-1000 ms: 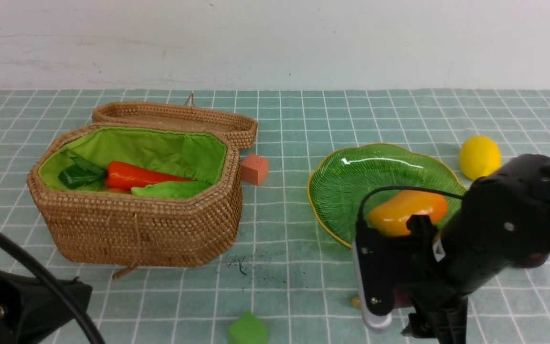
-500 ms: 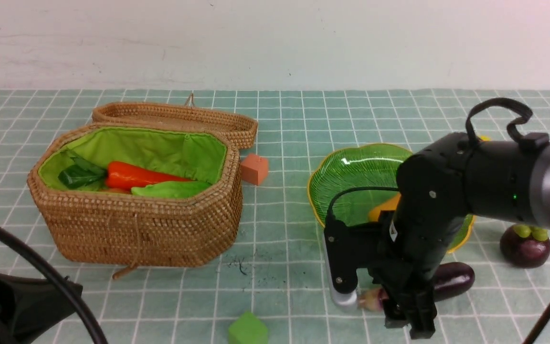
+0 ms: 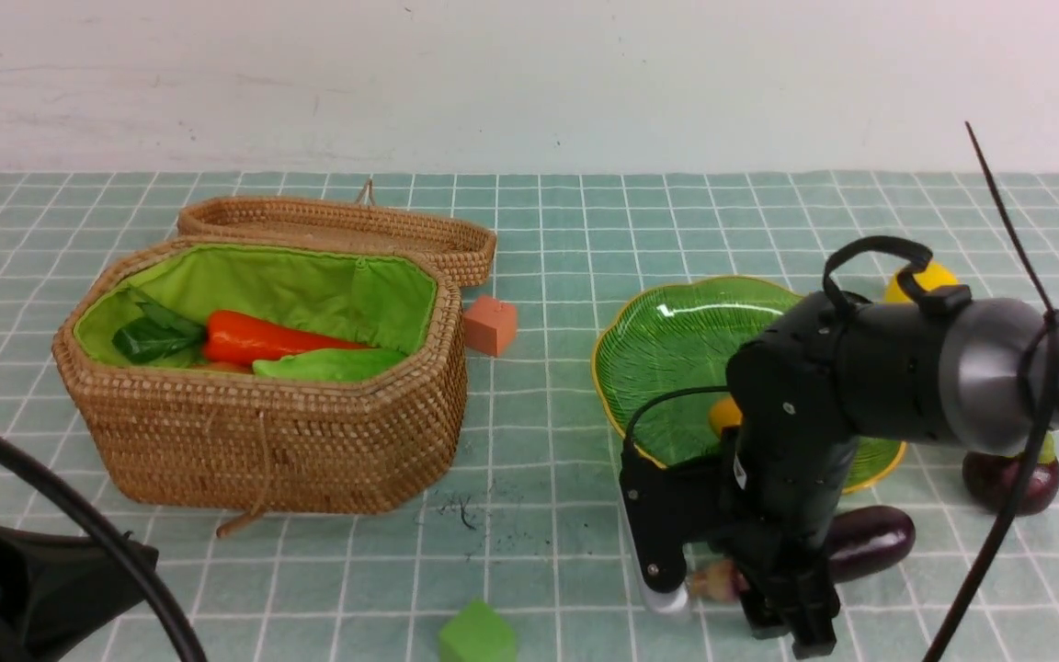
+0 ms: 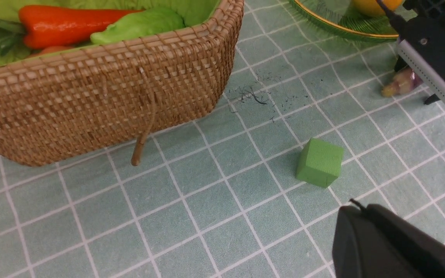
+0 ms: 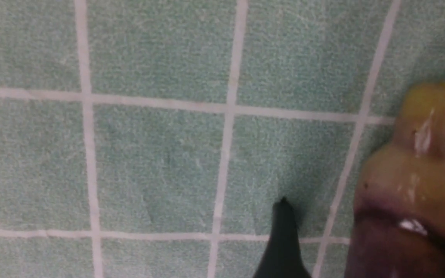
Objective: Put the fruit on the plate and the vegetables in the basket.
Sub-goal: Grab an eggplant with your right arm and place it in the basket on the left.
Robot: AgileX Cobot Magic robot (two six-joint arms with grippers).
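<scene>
A long purple eggplant [image 3: 868, 541] lies on the cloth in front of the green plate [image 3: 677, 349]. My right gripper [image 3: 787, 614] points down over its pale stem end [image 5: 419, 162], open, with one finger [image 5: 282, 235] standing apart beside it. The arm hides most of the mango [image 3: 723, 415] on the plate and of the lemon [image 3: 925, 274] behind it. The mangosteen [image 3: 1017, 480] sits on the cloth to the right. The wicker basket [image 3: 263, 432] holds a red pepper and a green gourd [image 3: 327, 364]. My left gripper [image 4: 355, 206] is shut, well above the cloth by the near edge.
The basket's lid [image 3: 336, 225] lies open behind it. An orange cube [image 3: 490, 324] sits between basket and plate. A green cube [image 3: 477, 634] rests near the front edge, just ahead of my left gripper. Dark scuff marks [image 3: 465, 510] dot the checked cloth.
My right arm has swung left and come down over the eggplant's stem end, uncovering the eggplant and mangosteen and covering the mango. The left arm is still.
</scene>
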